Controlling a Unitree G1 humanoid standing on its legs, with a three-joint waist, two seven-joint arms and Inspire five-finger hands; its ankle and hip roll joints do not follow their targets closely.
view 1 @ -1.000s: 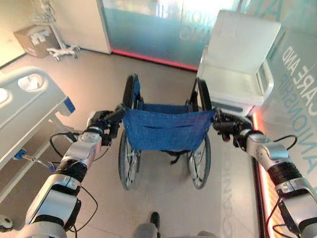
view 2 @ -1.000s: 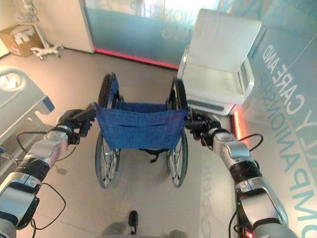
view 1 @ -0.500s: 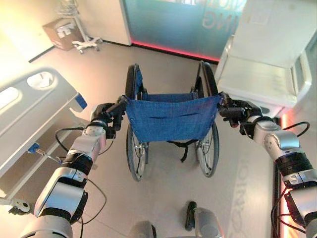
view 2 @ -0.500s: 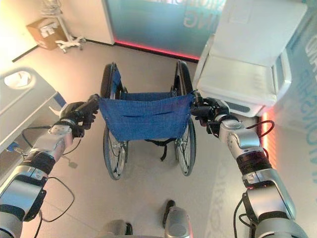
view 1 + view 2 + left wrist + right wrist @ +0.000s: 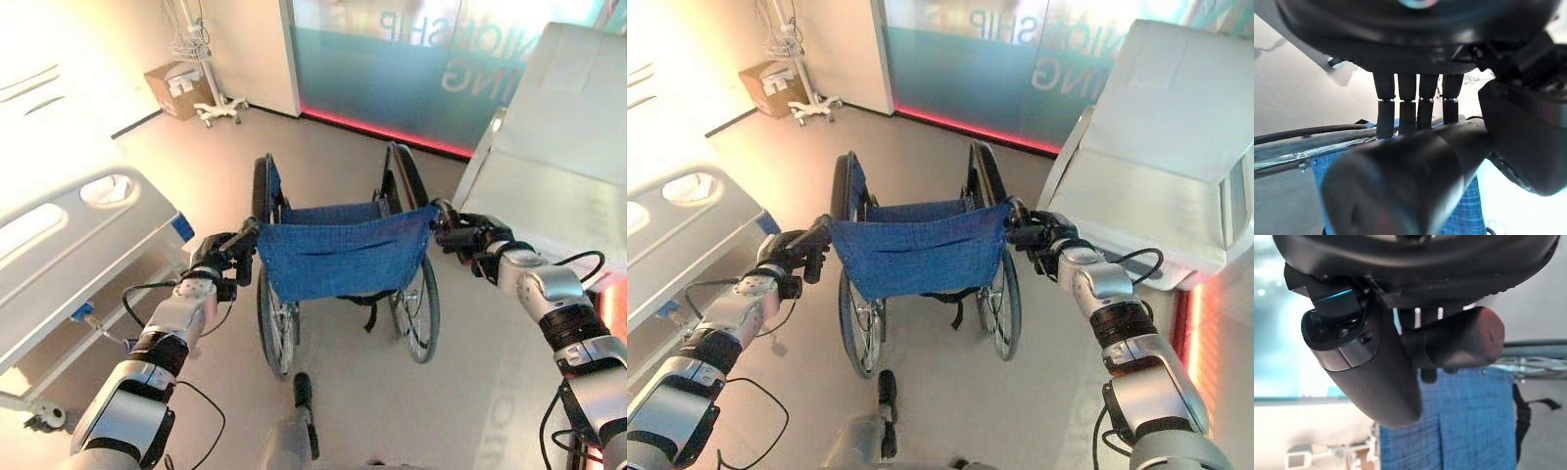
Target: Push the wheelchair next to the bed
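Note:
A wheelchair (image 5: pixel 338 257) with a blue cloth back and dark wheels stands on the floor straight ahead, its back toward me. My left hand (image 5: pixel 217 259) is curled round its left push handle (image 5: pixel 1415 171), fingers (image 5: pixel 1408 110) over the black grip. My right hand (image 5: pixel 468 238) is curled round the right push handle (image 5: pixel 1457 342), thumb wrapped beneath it. The bed (image 5: pixel 59 245), white with a grey side rail, lies to the left of the wheelchair, a gap of floor between them.
A white reclining chair (image 5: pixel 549 186) stands close on the right, near the wheelchair's right wheel. A glass wall with a red floor strip (image 5: pixel 392 132) runs across the back. A cardboard box (image 5: pixel 174 88) and a wheeled stand (image 5: pixel 211 108) sit at the back left.
The whole picture has shifted, so the camera has moved. More of the bed shows at the left and the box has come nearer the middle. Both hands keep their hold on the handles.

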